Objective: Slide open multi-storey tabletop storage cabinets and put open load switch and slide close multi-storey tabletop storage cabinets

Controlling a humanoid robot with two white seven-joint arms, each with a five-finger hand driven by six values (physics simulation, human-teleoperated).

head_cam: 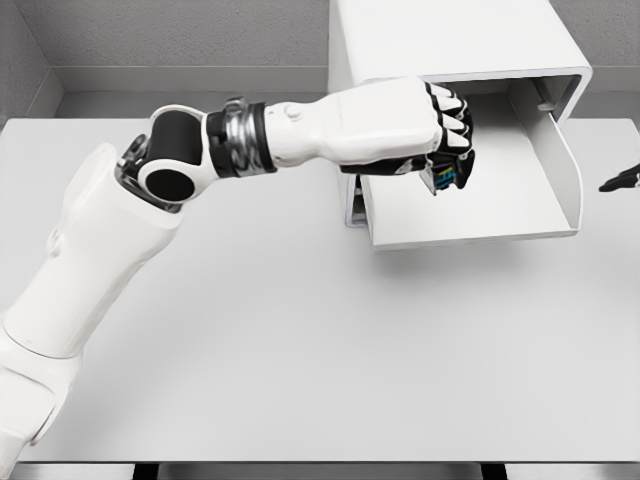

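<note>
A white tabletop storage cabinet [450, 40] stands at the back of the table, right of centre. Its drawer [565, 175] is pulled out toward me, showing a bare white floor. My left hand [445, 135] reaches in from the left and hovers over the drawer's left part. Its fingers are curled around a small dark load switch [443, 177] with blue and green details, which pokes out below the knuckles. Only the dark fingertips [620, 181] of my right hand show at the right edge, level with the drawer.
The white table [300, 350] spreads wide in front of the cabinet, bounded by grey walls behind. My left arm [180, 160] crosses the table's left half at elbow height.
</note>
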